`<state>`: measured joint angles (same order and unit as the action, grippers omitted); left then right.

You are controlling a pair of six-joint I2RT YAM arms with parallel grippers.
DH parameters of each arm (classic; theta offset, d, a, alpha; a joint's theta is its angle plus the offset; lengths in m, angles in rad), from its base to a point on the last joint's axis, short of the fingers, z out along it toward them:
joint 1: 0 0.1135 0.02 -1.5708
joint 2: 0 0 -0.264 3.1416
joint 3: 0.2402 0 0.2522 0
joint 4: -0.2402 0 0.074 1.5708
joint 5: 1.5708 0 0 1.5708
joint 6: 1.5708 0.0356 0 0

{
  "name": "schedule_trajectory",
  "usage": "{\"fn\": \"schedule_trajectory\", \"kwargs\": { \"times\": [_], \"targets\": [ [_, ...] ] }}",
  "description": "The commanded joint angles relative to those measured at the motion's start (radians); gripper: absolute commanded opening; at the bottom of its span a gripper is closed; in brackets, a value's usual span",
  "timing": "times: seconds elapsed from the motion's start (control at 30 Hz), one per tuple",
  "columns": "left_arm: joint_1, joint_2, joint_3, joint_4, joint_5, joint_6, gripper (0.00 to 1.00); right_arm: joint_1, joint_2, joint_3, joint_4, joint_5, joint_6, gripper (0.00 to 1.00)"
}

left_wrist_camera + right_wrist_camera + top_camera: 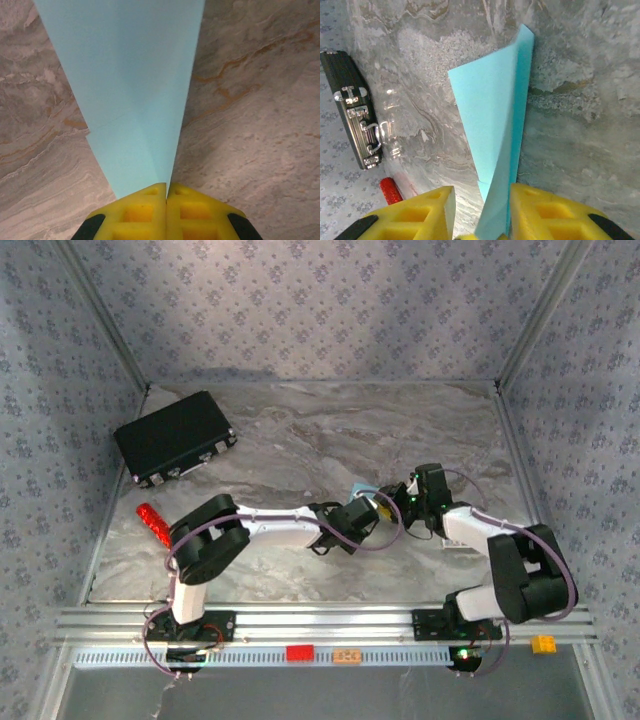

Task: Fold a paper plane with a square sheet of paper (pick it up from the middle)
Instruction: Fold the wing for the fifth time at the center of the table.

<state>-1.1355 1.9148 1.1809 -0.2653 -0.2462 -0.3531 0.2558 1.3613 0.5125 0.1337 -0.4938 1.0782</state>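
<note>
Fold under way: my left fingers (pixel 137 212) clamp shut on the creased square sheet of paper (pixel 135 90) over the table (pixel 300 430), well right of the black case (pixel 175 437). My right fingers (pixel 545 210) stand parted around its edge, likely to re-grip.

From above, we saw little of the folded sheet of paper (pixel 356 508): both wrists covered most of it, and its creases were too small to read. In the left wrist view its far end ran off the top edge, and its near tip was buried between the closed jaws of the left gripper (pixel 166 191). In the right wrist view the black case (pixel 350 110) was cropped at the left edge, and a yellow finger (pixel 415 215) hid the lower end of the red stick (pixel 390 190).
</note>
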Motion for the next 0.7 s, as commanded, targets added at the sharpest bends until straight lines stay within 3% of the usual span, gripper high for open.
{"fn": "schedule_trajectory", "kwargs": {
  "times": [0.0, 0.4, 0.67],
  "targets": [
    [0.020, -0.019, -0.028, 0.024, 0.069, -0.020, 0.02, -0.023, -0.053, 0.001, -0.115, 0.040, -0.059, 0.37],
    [0.080, -0.038, -0.084, 0.098, 0.201, -0.051, 0.00, -0.028, -0.087, -0.035, -0.113, 0.041, -0.070, 0.39],
    [0.184, -0.084, -0.193, 0.295, 0.493, -0.096, 0.00, -0.011, -0.151, -0.071, -0.060, 0.079, -0.130, 0.31]
  ]
}}
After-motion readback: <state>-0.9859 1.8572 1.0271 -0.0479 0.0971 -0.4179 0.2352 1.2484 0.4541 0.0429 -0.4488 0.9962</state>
